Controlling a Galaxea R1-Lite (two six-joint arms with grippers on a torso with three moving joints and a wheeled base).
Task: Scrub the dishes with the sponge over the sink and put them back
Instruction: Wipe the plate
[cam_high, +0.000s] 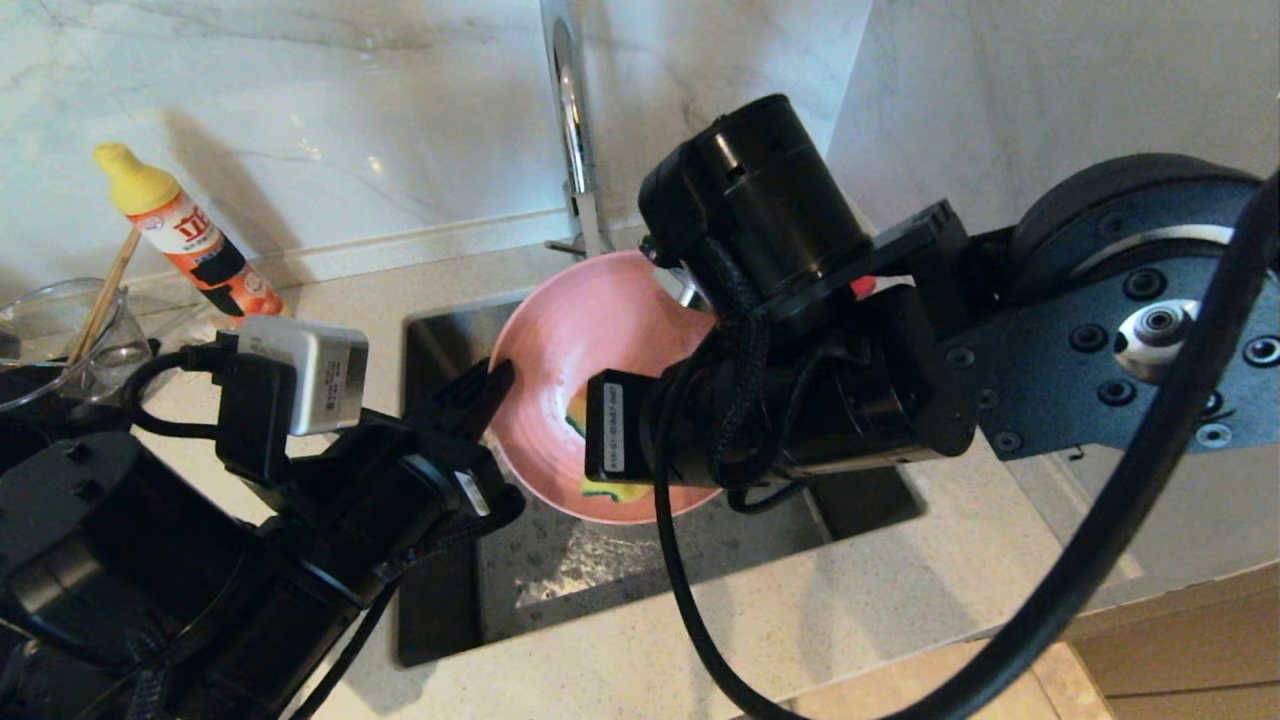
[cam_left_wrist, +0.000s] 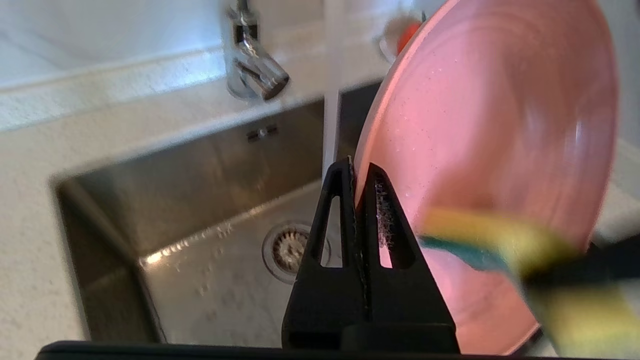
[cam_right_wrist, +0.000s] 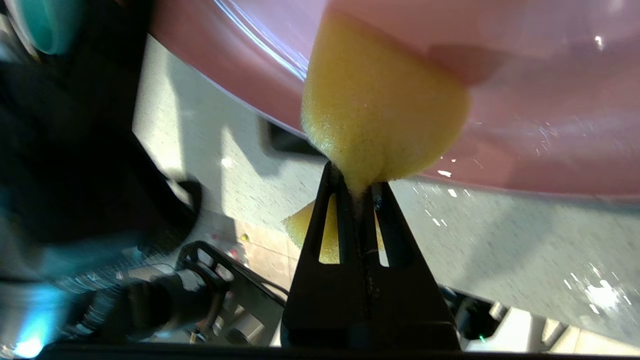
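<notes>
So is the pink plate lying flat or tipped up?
Tipped up. The pink plate stands on edge above the sink, its rim pinched in the left claw.

The plate (cam_high: 590, 340) hangs tilted above the sink (cam_high: 640, 570), sponge (cam_high: 600, 490) against it.

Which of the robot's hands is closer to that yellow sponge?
The right. The right gripper is shut on the sponge, pressing it on the pink plate. The left gripper pinches the plate's rim, beside the sponge.
</notes>
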